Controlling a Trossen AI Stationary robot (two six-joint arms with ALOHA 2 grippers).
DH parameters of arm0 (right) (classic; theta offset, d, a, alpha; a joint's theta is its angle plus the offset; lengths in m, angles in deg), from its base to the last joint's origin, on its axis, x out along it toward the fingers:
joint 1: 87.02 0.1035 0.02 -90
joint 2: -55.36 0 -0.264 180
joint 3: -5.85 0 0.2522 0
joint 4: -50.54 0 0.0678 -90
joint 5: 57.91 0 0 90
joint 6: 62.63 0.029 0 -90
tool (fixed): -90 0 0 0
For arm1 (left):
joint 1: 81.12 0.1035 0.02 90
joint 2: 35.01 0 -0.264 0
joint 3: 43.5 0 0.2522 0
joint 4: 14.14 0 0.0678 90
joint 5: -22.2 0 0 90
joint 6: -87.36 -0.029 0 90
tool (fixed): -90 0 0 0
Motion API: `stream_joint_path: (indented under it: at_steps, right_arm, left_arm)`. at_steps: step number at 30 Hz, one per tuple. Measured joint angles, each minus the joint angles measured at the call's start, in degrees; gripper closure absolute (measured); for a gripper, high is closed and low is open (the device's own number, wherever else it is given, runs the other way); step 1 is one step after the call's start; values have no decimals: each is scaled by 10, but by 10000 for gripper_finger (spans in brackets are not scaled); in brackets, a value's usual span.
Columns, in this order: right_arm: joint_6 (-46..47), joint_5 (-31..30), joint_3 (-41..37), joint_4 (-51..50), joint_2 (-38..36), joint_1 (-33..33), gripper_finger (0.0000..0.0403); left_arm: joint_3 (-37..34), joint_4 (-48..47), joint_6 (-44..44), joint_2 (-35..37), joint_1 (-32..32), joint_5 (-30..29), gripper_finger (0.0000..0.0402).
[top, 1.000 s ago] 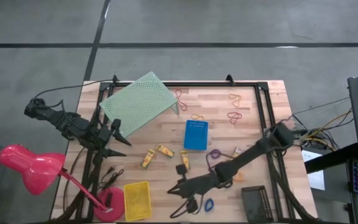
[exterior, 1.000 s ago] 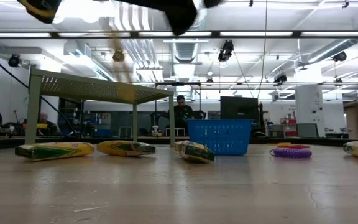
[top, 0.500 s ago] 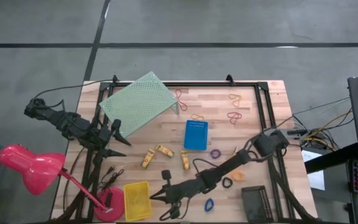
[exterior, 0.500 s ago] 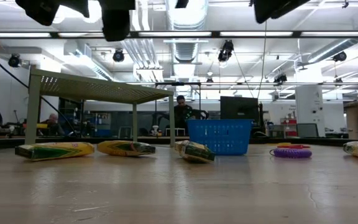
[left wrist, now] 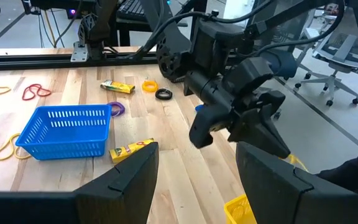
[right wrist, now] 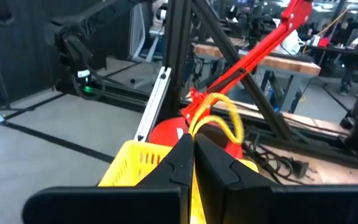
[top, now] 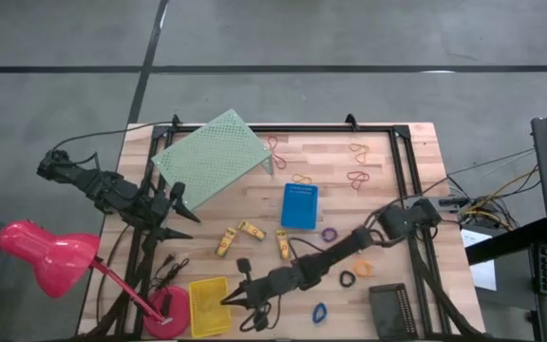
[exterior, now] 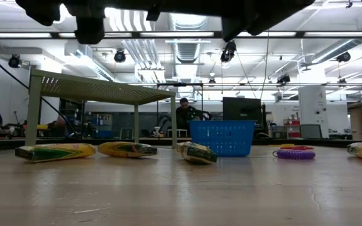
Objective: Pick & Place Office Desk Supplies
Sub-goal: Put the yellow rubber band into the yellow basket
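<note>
The right gripper (right wrist: 191,146), fingers clamped on a yellow rubber band (right wrist: 219,118), hangs beside the yellow bin (top: 208,304) near the desk's front edge. The left gripper (top: 183,201) waits, fingers apart, at the left edge.

green riser (top: 207,157) | blue bin (top: 299,205) | yellow bin (top: 208,306) | red lamp (top: 41,255)

The right tool (right wrist: 192,149) pinches a yellow rubber band (right wrist: 219,121) (looped upward) above the yellow bin (right wrist: 135,165)

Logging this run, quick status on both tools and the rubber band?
Right tool shut on yellow rubber band, beside yellow bin. Left tool open, idle beside green riser. Nothing blocking.
</note>
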Motion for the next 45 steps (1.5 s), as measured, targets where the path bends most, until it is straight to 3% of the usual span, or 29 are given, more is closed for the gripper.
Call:
stream_joint_path:
  at_steps: [7,18,38,45]
  right_arm:
    - [-4,79,30,-4,12,-19,394]
    - [19,135,103,-19,64,-37,394]
    - [-14,133,205,-380,65,-37,394]
    - [-71,144,215,-403,65,-37,394]
  left_arm:
    - [0,-1,0,0,0,0,181]
    - [0,-6,0,0,0,0,181]
    - [0,-13,0,0,0,0,181]
    - [0,-15,0,0,0,0,181]
